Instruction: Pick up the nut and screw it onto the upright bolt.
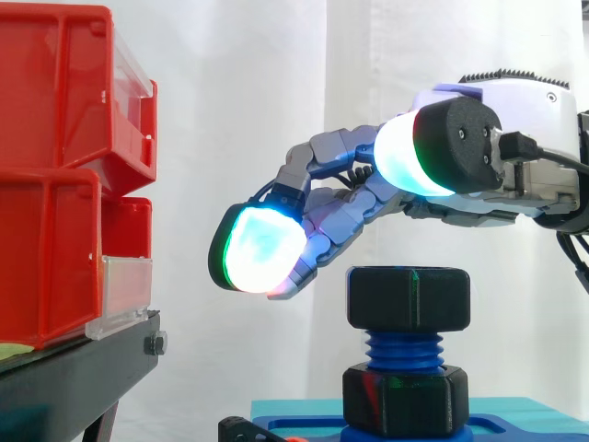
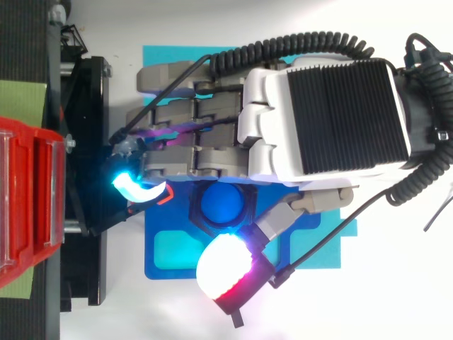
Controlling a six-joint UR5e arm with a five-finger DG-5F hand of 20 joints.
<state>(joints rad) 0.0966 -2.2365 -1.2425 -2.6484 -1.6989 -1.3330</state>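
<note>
**Figure.** Hand above the nut and bolt, side and top views.

Red bins [image 1: 55, 166] on a black stand [image 1: 74, 368] fill the left of the side view. The hand [image 1: 368, 203] enters from the right and occupies the upper centre. Its fingers are loosely extended, sloping down to the left, and enclose nothing. One glowing fingertip pad [image 1: 262, 249] hangs left of the nut, and a second pad [image 1: 405, 157] sits higher, above it.

A blue base [image 2: 166, 258] lies on a teal mat [image 2: 159, 57] along the bottom edge. The black nut [image 1: 408, 296] sits at lower centre on top of the blue bolt [image 1: 403, 350]. Several threads are bare between it and a black hex collar [image 1: 405, 401] at the bolt's foot. A gap separates the hand from the nut. In the top view the bolt's tip shows just below the fingers.

**Risks (judged).**
- The nut appears only part-way down, so more turning is likely needed.
- Pads that close off-centre could slip on the flats and turn nothing.
- An uneven sideways push might tilt the nut and bind the thread.
- A low approach could press the palm onto the nut.
</note>
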